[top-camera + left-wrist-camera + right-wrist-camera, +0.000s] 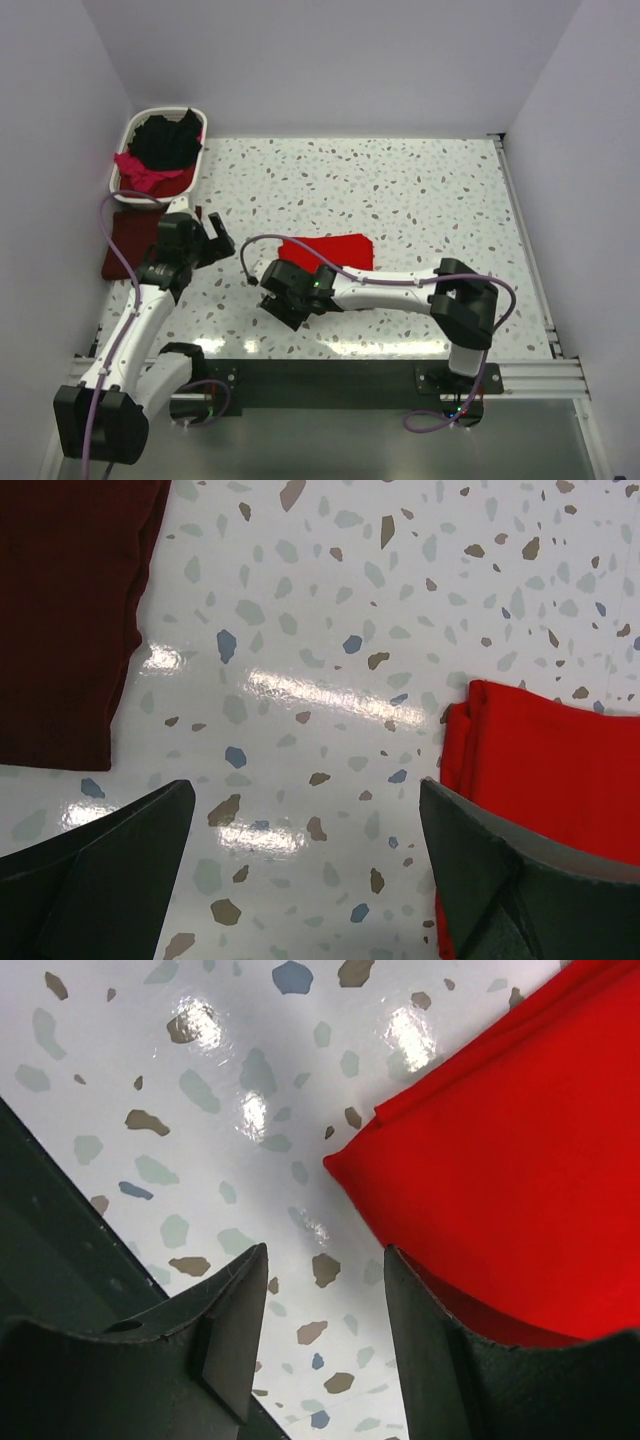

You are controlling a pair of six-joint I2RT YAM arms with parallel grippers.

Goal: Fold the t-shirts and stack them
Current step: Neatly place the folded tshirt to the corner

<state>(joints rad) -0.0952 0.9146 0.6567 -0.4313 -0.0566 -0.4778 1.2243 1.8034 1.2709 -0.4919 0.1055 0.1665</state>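
Left fingers [100,870] spread wide, empty; right fingers [225,1330] partly open, empty, beside the folded red t-shirt [335,250] on the desk [420,190]. Maroon t-shirt [125,240] apparently folded, unstacked; black t-shirt, pink t-shirt and dark red t-shirt lie unfolded in the basket [150,112].

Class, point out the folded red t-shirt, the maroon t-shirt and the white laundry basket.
red t-shirt [335,250]: top view, middle of the folded cloth.
maroon t-shirt [65,610]: left wrist view, middle of the visible cloth.
laundry basket [165,110]: top view, far rim.

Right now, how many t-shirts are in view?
5. On the table, a red shirt lies in the middle and a maroon shirt at the left edge; a black shirt, a pink shirt and a dark red shirt sit in the basket, which may hide more.
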